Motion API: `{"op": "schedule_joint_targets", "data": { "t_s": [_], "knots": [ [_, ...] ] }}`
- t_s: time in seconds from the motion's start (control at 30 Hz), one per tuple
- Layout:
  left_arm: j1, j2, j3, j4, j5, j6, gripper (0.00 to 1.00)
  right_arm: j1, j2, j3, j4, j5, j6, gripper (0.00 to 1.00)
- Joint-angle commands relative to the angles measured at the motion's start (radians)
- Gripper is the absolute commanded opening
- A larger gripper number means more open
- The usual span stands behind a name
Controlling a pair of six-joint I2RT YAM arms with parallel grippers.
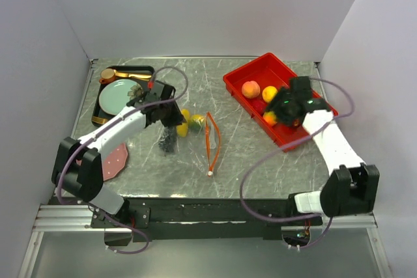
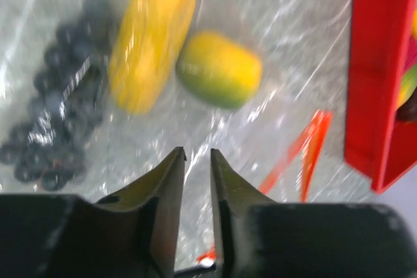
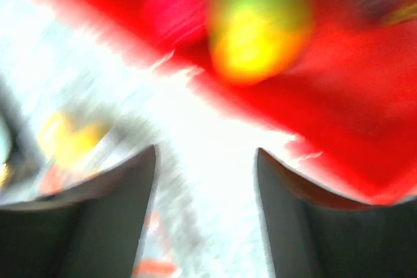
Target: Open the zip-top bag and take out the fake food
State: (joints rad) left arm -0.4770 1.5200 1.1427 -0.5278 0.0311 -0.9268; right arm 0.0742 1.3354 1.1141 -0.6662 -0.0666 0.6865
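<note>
The zip-top bag (image 1: 195, 136) lies flat mid-table, its orange-red zip strip (image 1: 212, 140) ending in a white slider (image 1: 210, 174). Through the film I see fake food: a yellow piece (image 2: 153, 37), a green-yellow fruit (image 2: 220, 69) and dark grapes (image 2: 62, 109). My left gripper (image 1: 172, 120) sits at the bag's left end, and in its wrist view (image 2: 195, 155) the jaws stand a narrow gap apart with bag film between them. My right gripper (image 1: 281, 110) is open and empty over the red tray (image 1: 244, 69), which holds a peach fruit (image 1: 251, 89) and an orange one (image 1: 269, 93).
A black tray with a mint-green plate (image 1: 119, 96) and gold cutlery (image 1: 127, 75) stands at the back left. A pink flat thing (image 1: 115, 162) lies under the left arm. Walls close in on three sides. The right wrist view is blurred, showing the red tray (image 3: 339, 115) and a green-yellow fruit (image 3: 260, 37).
</note>
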Motion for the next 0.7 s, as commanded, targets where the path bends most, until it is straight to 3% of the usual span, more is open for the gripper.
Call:
{"op": "schedule_joint_targets", "data": {
  "t_s": [0.0,0.13,0.23,0.43,0.67],
  "knots": [
    [0.037,0.084,0.123,-0.003,0.000,0.042,0.25,0.246,-0.067,-0.089,0.109,-0.123,0.190,0.48],
    [0.049,0.173,0.209,0.000,-0.002,0.065,0.20,0.372,-0.022,-0.167,0.322,-0.220,0.318,0.41],
    [0.054,0.250,0.268,0.017,0.015,0.078,0.17,0.435,0.083,-0.131,0.361,-0.236,0.350,0.37],
    [0.054,0.367,0.321,0.072,0.055,0.077,0.15,0.498,0.200,-0.138,0.509,-0.291,0.461,0.34],
    [0.052,0.405,0.272,0.133,0.108,0.051,0.13,0.506,0.320,-0.161,0.649,-0.311,0.559,0.33]
  ]
}}
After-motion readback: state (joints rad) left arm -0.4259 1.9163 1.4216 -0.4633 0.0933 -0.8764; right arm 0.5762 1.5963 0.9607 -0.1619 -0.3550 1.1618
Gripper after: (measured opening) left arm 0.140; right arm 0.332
